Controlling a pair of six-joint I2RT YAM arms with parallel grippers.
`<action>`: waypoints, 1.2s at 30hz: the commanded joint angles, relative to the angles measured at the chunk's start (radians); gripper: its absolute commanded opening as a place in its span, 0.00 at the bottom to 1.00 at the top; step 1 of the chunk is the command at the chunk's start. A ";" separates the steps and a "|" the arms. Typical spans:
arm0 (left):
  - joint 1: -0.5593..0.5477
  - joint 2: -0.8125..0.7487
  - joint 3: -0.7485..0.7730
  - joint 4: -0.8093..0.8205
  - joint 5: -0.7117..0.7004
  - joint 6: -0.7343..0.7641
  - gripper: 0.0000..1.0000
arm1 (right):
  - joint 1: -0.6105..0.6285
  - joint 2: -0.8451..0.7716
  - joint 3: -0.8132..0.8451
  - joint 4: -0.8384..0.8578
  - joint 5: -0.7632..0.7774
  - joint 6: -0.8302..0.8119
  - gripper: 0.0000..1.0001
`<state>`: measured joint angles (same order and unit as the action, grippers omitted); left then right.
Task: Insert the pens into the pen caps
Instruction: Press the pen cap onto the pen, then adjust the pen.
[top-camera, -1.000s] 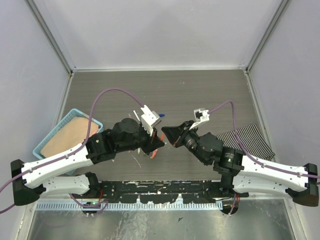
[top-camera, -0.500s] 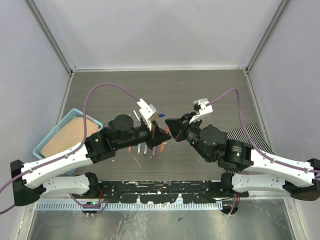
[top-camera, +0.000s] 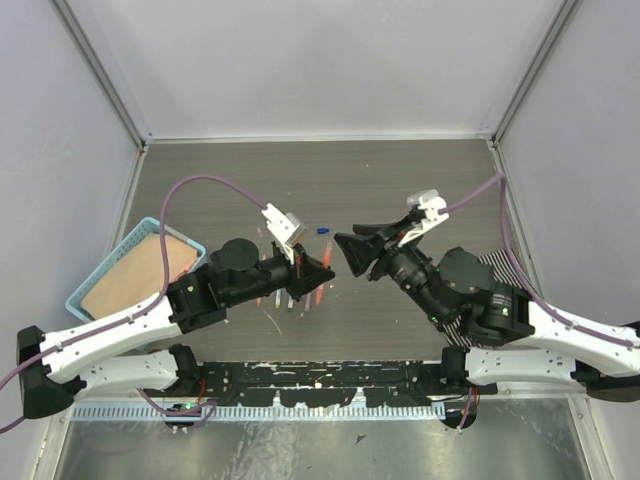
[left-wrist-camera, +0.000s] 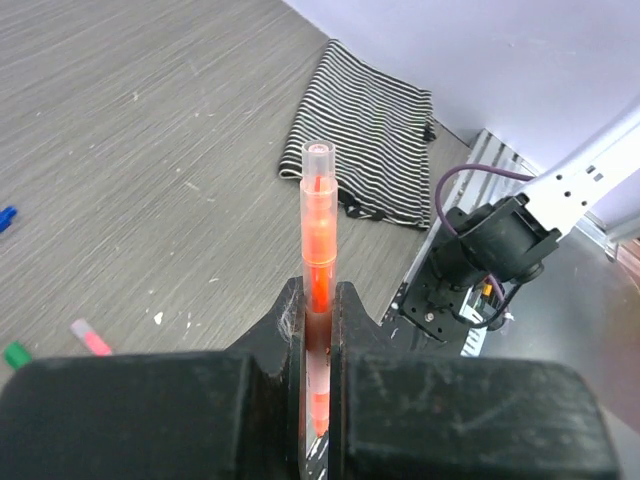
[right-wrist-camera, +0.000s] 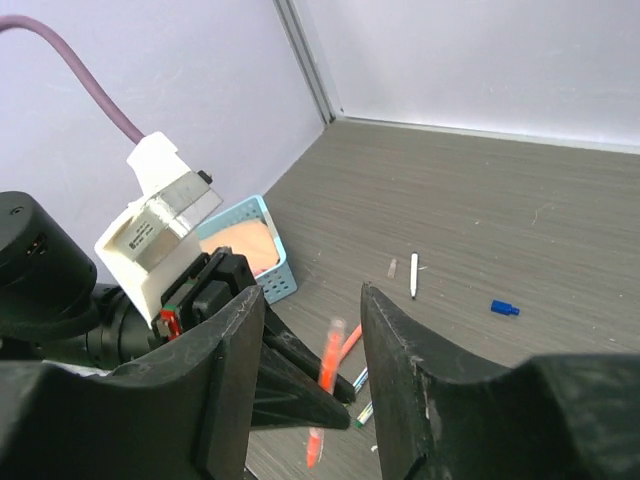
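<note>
**Two-arm station, pen-capping task.** The left end effector (left-wrist-camera: 318, 300) is clamping the lower barrel of the orange pen (left-wrist-camera: 318, 225), its two jaws pressing in on either side. In the left wrist view the pen is standing straight up at frame centre, and a clear cap (left-wrist-camera: 318, 155) is sitting on its upper end.

In the overhead view this end effector is hanging above the middle of the counter (top-camera: 400, 190), tip to tip with the right end effector (top-camera: 345, 245) but just apart from it. The right end effector's jaws are standing apart and are gripping nothing. In the right wrist view the orange pen is showing, blurred, through the gap between them, beyond the fingertips.

A blue cap (top-camera: 323, 230) is lying on the counter just above the two tips in the overhead frame. A pink cap (left-wrist-camera: 90, 338) and a green cap (left-wrist-camera: 15, 353) are lying at the lower left of the left wrist view. Loose pens (top-camera: 290, 298) are lying under the left end effector. A basket (right-wrist-camera: 272, 283) is sitting at the counter's left edge and a striped cloth (left-wrist-camera: 365, 130) at its right.
</note>
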<state>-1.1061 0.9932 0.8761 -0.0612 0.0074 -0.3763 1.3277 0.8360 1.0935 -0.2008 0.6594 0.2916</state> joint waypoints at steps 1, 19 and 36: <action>0.005 -0.080 -0.025 0.017 -0.111 -0.033 0.00 | 0.007 -0.088 -0.052 0.032 -0.046 -0.064 0.50; 0.005 -0.189 -0.051 0.095 -0.231 -0.073 0.00 | 0.006 -0.054 -0.302 0.311 -0.320 -0.097 0.63; 0.004 -0.223 -0.066 0.091 -0.246 -0.074 0.00 | 0.006 0.113 -0.260 0.325 -0.257 -0.078 0.49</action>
<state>-1.1042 0.7845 0.8261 -0.0078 -0.2199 -0.4503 1.3277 0.9268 0.7761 0.0818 0.3832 0.2077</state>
